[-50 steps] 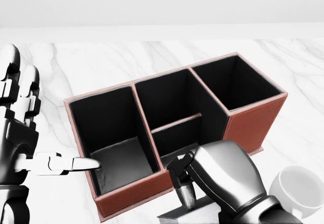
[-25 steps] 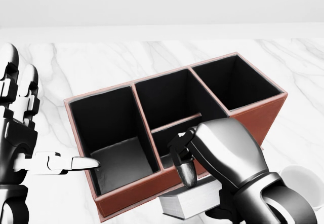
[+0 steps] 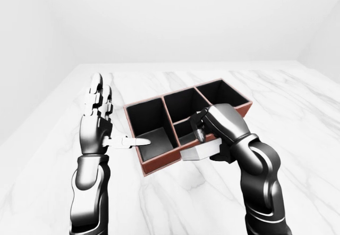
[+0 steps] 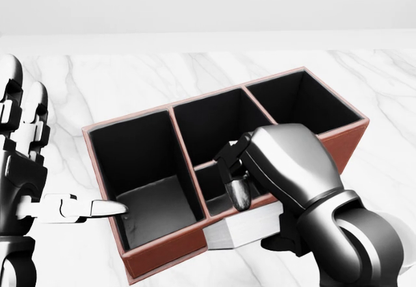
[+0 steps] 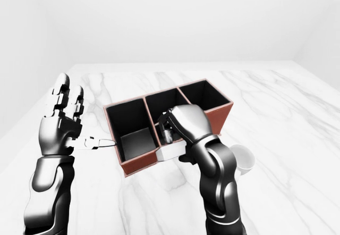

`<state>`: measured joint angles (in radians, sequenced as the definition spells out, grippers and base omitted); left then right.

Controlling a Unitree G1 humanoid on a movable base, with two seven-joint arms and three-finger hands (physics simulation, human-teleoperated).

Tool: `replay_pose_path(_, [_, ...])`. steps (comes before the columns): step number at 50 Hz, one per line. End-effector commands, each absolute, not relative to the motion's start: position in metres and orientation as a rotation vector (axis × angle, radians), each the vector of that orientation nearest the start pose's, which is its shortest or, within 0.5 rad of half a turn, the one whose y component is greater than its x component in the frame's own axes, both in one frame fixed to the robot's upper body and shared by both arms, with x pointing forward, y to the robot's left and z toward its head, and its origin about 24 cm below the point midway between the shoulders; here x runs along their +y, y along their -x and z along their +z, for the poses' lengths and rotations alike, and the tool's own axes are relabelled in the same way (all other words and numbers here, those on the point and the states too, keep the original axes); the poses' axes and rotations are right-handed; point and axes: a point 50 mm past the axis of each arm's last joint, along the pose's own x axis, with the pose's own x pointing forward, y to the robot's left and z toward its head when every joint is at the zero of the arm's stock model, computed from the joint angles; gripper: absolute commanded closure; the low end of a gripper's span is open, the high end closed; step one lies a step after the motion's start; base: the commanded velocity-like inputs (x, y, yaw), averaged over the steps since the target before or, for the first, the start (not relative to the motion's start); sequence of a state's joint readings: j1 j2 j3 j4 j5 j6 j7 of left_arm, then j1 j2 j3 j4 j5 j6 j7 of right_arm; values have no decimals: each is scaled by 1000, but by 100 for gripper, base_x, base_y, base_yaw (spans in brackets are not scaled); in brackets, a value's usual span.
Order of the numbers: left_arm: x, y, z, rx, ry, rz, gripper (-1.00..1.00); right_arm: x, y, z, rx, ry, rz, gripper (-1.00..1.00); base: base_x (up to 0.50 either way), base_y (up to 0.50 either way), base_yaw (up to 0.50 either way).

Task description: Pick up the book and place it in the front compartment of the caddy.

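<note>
The brown caddy (image 4: pixel 170 250) stands on the marble table, with three black-lined bays. Its middle bay is split by a low divider, and the small near compartment (image 4: pixel 209 180) lies just under my right hand. My right hand (image 4: pixel 252 214) is shut on the grey-white book (image 4: pixel 242 230), holding it flat and off the table, against the caddy's lower wall near the middle bay. The hand hides most of the book's top. My left hand (image 3: pixel 116 119) stands open at the caddy's left end, fingers upright, and its thumb tip (image 4: pixel 116 208) reaches over the left bay's rim.
A white cup (image 5: pixel 242 158) sits on the table right of my right forearm, mostly hidden in the head view. The marble table (image 3: pixel 297 112) stretches wide on all sides. A pale wall stands behind the table.
My right hand has lifted the book from the bottom edge of the head view up against the caddy's near wall, covering more of the cup. The left hand has not moved.
</note>
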<state>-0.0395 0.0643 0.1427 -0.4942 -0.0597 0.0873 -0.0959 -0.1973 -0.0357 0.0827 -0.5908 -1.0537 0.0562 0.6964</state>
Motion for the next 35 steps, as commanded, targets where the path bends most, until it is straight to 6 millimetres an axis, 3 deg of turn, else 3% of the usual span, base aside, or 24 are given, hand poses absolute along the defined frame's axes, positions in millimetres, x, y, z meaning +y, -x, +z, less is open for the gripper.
replay_pose_path(1, [179,-235,158,-455,-52,6,-100,-109,-247,195,-378,1175,265,100,0,0,0])
replay_pose_path(35, [180,-238,156,-444,-53,7,-100,-100,-289,217,-408,1201,243,100,0,0,0])
